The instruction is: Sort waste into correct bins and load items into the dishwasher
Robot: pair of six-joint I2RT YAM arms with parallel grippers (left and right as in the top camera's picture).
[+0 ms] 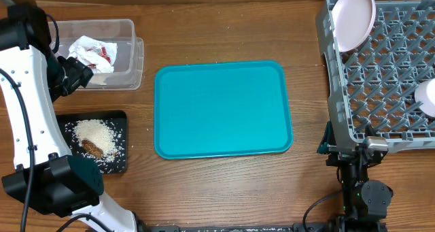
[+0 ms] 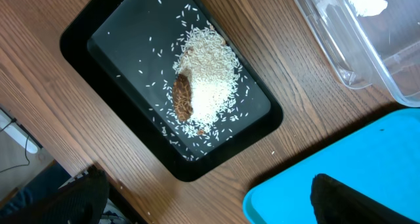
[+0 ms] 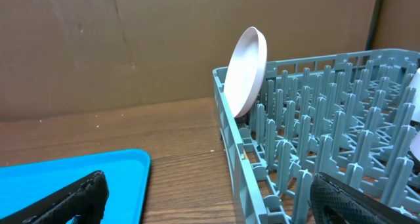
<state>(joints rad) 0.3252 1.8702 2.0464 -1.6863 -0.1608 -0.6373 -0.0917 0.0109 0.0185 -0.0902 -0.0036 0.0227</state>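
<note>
The clear tub (image 1: 129, 52) at the back left holds the crumpled white napkin (image 1: 92, 52) and the red wrapper (image 1: 105, 54). The black tray (image 1: 119, 120) in front of it holds white rice (image 2: 210, 73) and a brown food scrap (image 2: 182, 96). The grey dish rack (image 1: 380, 75) on the right holds an upright white plate (image 1: 353, 18), also in the right wrist view (image 3: 248, 69), and another white dish (image 1: 428, 96) at the right edge. My left gripper (image 2: 210, 211) is open and empty, high above the black tray. My right gripper (image 3: 210, 201) is open and empty at the rack's front left corner. The chopsticks are out of view.
The large teal serving tray (image 1: 224, 109) lies bare in the middle of the table; its corner shows in the left wrist view (image 2: 341, 165) and the right wrist view (image 3: 65, 175). A brown wall runs behind the table.
</note>
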